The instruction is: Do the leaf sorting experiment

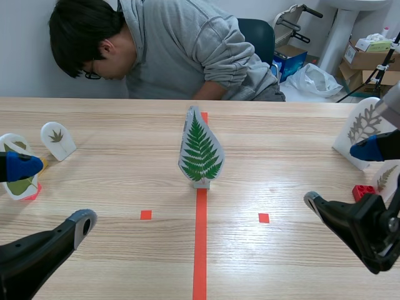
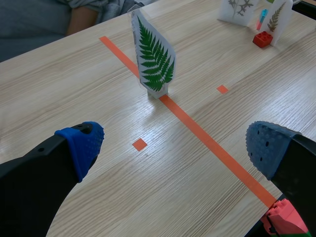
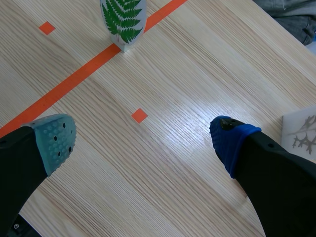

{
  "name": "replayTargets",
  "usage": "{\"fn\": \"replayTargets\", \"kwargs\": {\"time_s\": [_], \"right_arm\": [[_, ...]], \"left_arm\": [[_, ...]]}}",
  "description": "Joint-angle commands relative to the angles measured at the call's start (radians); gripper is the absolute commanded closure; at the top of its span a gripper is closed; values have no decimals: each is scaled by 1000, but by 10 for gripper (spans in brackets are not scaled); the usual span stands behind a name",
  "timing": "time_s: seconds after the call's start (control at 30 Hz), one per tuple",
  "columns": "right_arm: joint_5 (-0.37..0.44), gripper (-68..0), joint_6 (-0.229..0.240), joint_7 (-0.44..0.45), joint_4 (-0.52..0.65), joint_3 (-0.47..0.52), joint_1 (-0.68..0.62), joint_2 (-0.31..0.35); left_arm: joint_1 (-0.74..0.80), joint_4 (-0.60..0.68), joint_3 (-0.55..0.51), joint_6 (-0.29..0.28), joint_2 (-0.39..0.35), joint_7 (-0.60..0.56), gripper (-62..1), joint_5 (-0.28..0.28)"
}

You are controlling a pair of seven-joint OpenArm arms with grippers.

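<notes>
A tall card with a green fern leaf (image 1: 200, 150) stands upright on the orange centre line, mid-table. My left gripper (image 1: 53, 197) is open near the table's left front, well short of the fern card (image 2: 154, 59), with nothing between its fingers. My right gripper (image 1: 342, 175) is open at the right, also empty; the fern card (image 3: 123, 19) stands far ahead of it. At the left are a small white card with a brown leaf (image 1: 57, 140) and a green-leaf card (image 1: 17, 178), partly hidden by my left fingertip. At the right stands a white card with a pale branching leaf (image 1: 365, 128).
A person (image 1: 187, 50) leans over the far table edge. A red brick (image 1: 364, 191) and another leaf card (image 1: 387, 178) sit at the right edge. A red brick base (image 2: 284, 222) lies under my left gripper's finger. Boxes and bags stand behind the table.
</notes>
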Motion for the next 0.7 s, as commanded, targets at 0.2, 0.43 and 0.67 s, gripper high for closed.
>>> {"fn": "replayTargets", "kwargs": {"time_s": [0.2,0.43,0.67], "right_arm": [[4,-553,-4,11,-2,8,11,3],[4,-553,-4,12,-2,8,11,3],[4,-553,-8,8,-2,8,12,3]], "left_arm": [[2,2,-5,2,2,16,-617,-10],[2,2,-5,2,2,16,-617,-10],[2,2,-5,2,2,16,-617,-10]]}}
